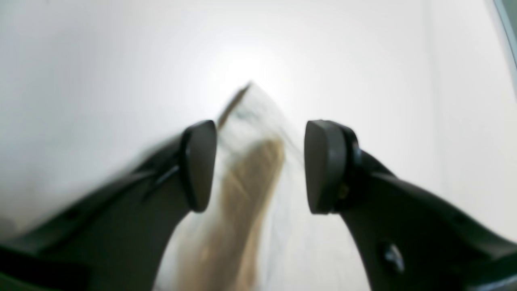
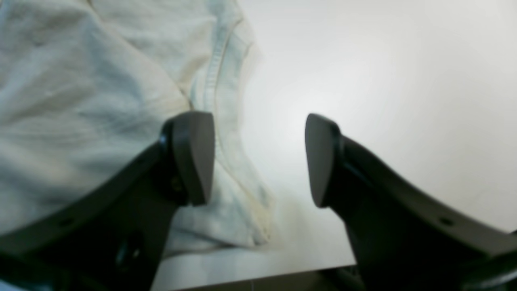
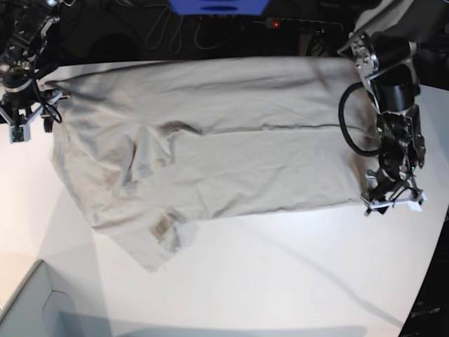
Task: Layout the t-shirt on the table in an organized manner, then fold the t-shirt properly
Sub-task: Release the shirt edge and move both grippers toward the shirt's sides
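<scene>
The light grey-beige t-shirt [image 3: 224, 147] lies spread and wrinkled across the white table [image 3: 280, 281], with a small label [image 3: 163, 230] near its lower left. My left gripper [image 3: 390, 199] stands at the shirt's right lower corner. In the left wrist view it [image 1: 260, 165] is open, and a blurred corner of the t-shirt [image 1: 258, 113] lies between its fingers. My right gripper [image 3: 24, 123] is at the shirt's far left edge. In the right wrist view it [image 2: 258, 159] is open, with one finger [image 2: 194, 157] over the shirt's stitched hem [image 2: 80, 101] and the other over bare table [image 2: 383, 81].
A pale box corner [image 3: 28, 302] sits at the bottom left. A blue object [image 3: 217, 5] and cables lie beyond the table's far edge. The table's curved edge runs down the right side [image 3: 438, 232]. In the right wrist view the table's edge [image 2: 262, 279] lies just under the gripper.
</scene>
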You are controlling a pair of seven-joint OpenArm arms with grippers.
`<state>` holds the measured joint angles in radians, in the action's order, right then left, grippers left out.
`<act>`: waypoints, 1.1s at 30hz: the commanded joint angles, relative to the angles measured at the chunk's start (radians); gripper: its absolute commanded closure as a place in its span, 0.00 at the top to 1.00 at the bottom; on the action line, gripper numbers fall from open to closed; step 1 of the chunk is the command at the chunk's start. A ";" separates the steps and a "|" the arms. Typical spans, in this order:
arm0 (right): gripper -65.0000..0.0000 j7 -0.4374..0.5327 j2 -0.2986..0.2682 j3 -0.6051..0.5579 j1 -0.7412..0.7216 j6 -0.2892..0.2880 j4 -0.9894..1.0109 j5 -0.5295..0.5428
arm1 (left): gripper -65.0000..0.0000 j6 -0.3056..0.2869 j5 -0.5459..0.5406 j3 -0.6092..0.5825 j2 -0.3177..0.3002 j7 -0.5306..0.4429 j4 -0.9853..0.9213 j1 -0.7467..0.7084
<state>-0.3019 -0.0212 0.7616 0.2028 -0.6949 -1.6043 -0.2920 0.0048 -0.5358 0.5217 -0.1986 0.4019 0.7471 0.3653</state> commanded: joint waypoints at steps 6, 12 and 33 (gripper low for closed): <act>0.55 0.022 -0.015 -0.012 -0.004 -0.003 -0.017 0.010 | 0.53 -0.009 -0.004 -0.001 -0.025 -0.016 -0.053 0.085; 0.55 0.022 -0.015 -0.047 -0.003 -0.003 -0.017 0.010 | 0.53 -0.009 0.174 0.001 -0.006 -0.122 -0.133 0.116; 0.55 0.033 -0.208 -0.176 -0.622 -0.003 0.727 0.009 | 0.00 -0.010 0.251 0.001 0.009 -0.185 -0.194 0.128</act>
<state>-0.2958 -0.2188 0.5850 -0.4004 -0.6949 -0.8513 -0.3004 -0.0051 -0.2844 0.5217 -0.1795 0.2260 0.5388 0.4667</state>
